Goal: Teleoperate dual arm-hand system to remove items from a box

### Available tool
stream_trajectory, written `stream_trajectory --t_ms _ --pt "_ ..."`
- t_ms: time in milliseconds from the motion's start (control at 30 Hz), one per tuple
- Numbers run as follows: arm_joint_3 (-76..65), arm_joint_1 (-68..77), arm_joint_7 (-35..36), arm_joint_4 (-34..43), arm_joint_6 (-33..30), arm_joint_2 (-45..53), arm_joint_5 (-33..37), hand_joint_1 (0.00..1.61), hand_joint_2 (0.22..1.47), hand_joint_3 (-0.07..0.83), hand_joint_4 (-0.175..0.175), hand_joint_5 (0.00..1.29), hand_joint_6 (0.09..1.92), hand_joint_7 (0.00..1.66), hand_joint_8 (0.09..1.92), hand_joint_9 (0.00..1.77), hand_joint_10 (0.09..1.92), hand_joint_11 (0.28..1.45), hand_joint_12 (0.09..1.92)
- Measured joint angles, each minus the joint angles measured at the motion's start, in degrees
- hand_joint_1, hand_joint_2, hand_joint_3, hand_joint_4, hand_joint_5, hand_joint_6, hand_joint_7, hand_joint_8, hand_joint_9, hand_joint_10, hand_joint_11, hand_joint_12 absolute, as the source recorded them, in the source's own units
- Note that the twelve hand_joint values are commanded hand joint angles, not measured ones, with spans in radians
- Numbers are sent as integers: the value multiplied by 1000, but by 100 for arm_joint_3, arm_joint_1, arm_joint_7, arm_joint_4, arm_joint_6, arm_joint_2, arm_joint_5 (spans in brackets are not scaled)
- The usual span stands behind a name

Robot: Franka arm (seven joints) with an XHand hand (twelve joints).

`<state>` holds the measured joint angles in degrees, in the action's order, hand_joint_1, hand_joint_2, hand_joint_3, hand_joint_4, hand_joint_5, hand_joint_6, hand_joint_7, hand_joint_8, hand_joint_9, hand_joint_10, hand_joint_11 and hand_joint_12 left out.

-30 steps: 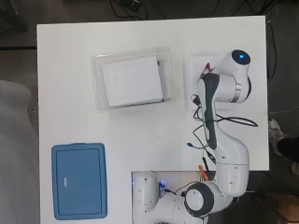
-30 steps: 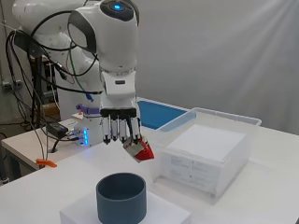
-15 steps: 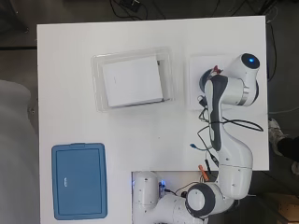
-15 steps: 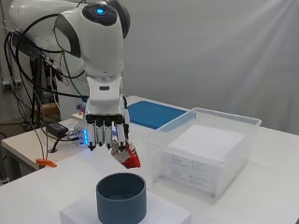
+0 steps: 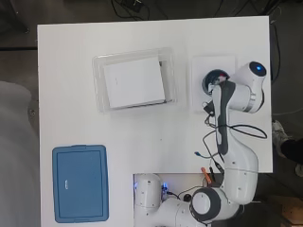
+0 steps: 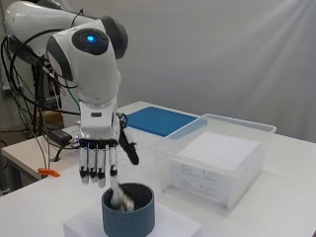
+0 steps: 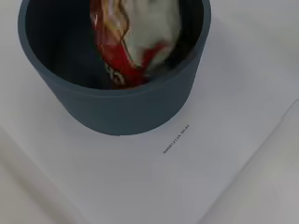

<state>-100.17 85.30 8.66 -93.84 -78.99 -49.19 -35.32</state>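
A dark blue round cup (image 6: 129,217) stands on a flat white block (image 6: 170,228) at the table's near side. My hand (image 6: 98,148) hangs straight above the cup, open, fingers straight and pointing down, holding nothing. A red and white packet (image 6: 120,197) shows blurred at the cup's mouth, just under the fingertips. In the wrist view the packet (image 7: 133,39) lies inside the cup (image 7: 121,109). The clear plastic box (image 6: 217,163) stands beside the cup with a flat white carton (image 6: 219,150) in it. From overhead the arm hides the hand and part of the cup (image 5: 209,79).
A blue lid (image 5: 79,183) lies flat at the table's corner, away from the clear box (image 5: 100,82). Cables (image 5: 213,151) trail beside the arm's base. Bare table lies between the box and the lid.
The hand moved from beside the clear box to above the cup. Its fingers straightened and let go of the red and white packet, which now sits in the cup.
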Motion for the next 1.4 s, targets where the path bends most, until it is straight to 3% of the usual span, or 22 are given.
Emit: stream_trajectory --t_ms 67,233,733,1400 --pt "-2 -83 -24 -67 -74 -6 29 192 640 3 51 10 87 25 87 127 87 403 87" --pt "-57 -229 -82 -95 -134 -35 -3 72 666 6 37 0 87 21 87 193 87 414 87" --pt "-163 470 2 184 25 -52 -388 87 768 10 18 79 87 193 87 369 87 472 87" --pt "1106 532 839 217 -232 69 -807 0 783 0 32 133 87 178 87 295 87 413 87"
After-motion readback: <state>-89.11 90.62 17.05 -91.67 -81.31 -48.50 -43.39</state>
